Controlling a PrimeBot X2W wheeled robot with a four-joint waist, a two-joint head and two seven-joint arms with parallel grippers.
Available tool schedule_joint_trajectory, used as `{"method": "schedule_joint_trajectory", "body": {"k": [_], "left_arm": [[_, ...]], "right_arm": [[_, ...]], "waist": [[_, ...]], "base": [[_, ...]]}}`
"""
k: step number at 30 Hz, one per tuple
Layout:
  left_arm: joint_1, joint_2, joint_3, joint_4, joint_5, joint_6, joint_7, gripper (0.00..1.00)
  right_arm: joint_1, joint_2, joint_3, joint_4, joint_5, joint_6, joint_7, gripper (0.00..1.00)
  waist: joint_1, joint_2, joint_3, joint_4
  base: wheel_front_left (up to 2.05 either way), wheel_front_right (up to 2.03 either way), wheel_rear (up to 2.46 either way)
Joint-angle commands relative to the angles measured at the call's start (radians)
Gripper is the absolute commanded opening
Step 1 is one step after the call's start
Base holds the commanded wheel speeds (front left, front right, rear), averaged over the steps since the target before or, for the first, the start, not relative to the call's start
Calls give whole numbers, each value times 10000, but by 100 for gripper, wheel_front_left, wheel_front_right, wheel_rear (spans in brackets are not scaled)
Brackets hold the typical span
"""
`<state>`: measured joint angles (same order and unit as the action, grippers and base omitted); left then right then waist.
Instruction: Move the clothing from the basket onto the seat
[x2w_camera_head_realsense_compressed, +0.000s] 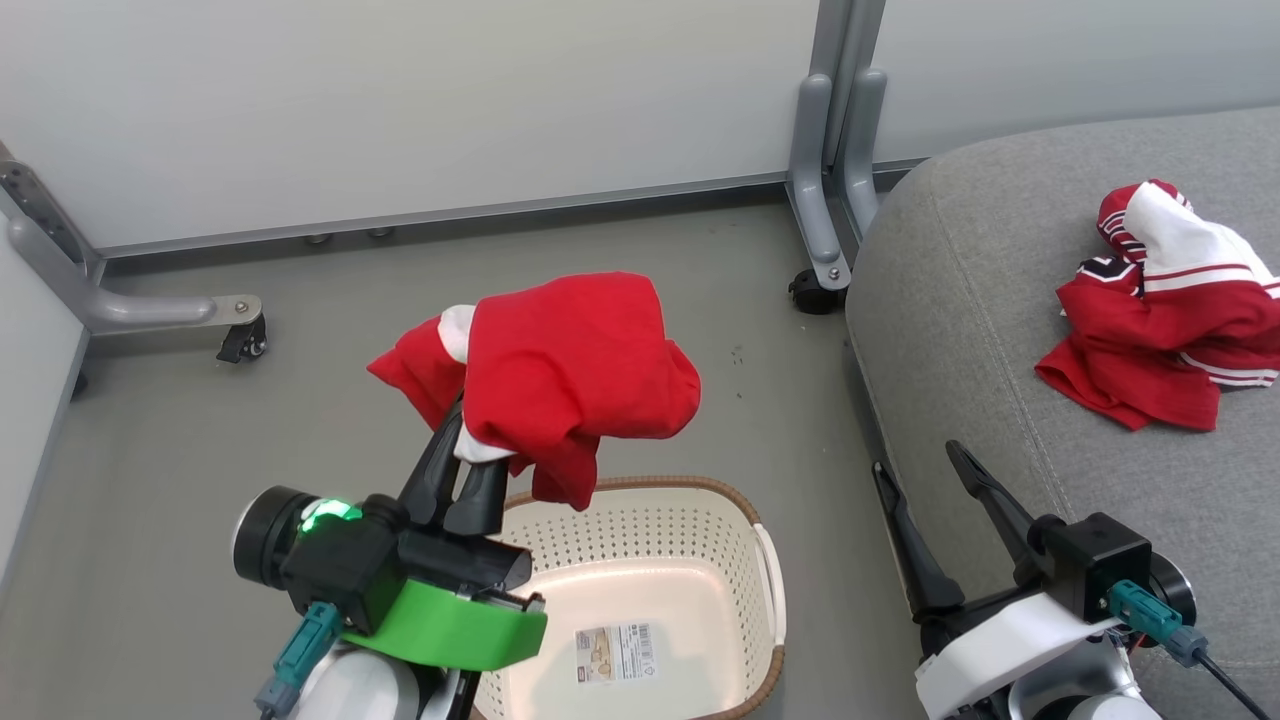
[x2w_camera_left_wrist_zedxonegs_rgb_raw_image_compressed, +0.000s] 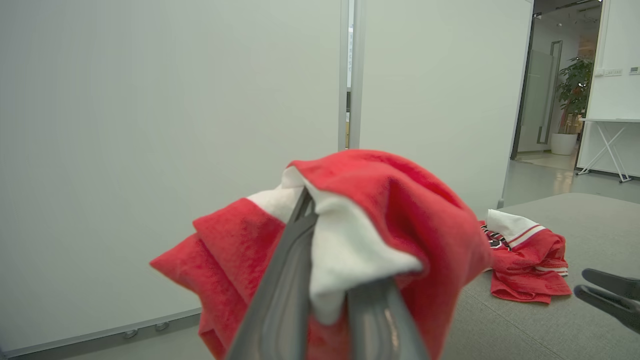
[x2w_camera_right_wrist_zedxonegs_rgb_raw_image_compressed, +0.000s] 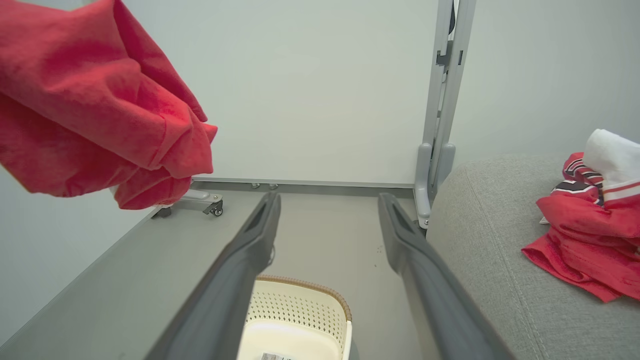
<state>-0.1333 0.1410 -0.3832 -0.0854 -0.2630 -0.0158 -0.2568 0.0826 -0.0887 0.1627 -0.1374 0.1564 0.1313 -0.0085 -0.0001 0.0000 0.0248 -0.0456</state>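
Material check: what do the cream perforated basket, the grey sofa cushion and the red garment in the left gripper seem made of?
Cream perforated basket: moulded plastic, smooth with a slight sheen; even punched holes; brown rim looks woven, possibly moulded.
Grey sofa cushion: matte woven upholstery; visible weave, stitched seam.
Red garment: soft, slightly fuzzy cloth, probably cotton knit; it drapes in folds.

Red garment (x2w_camera_head_realsense_compressed: 580, 370) above cream basket (x2w_camera_head_realsense_compressed: 640, 535), second garment (x2w_camera_head_realsense_compressed: 1150, 345) crumpled on grey seat (x2w_camera_head_realsense_compressed: 975, 330).

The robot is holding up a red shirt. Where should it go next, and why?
Probably into the open right gripper, which then carries the held garment to the seat: it hangs above the basket, and the other garment already lies there.
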Motion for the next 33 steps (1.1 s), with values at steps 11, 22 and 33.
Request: {"method": "schedule_joint_trajectory", "body": {"k": [11,22,33], "left_arm": [[156,100,-19,-83,-143,132,17,0],[34,107,-87,-119,-200,122,-5,0],[-322,-35,-266,-30,-146,60,-40,0]], "right_arm": [[162,20,78,-95,57,-12,109,100],[-491,-302,1603,-34,545,-10,416,100],[-2874,-471,5039,795,1607,-10,121,100]], "waist": [[1,0,-11,45],[1,0,101,138],[1,0,477,409]], "base": [[0,0,0],[0,0,0],[0,0,0]]}}
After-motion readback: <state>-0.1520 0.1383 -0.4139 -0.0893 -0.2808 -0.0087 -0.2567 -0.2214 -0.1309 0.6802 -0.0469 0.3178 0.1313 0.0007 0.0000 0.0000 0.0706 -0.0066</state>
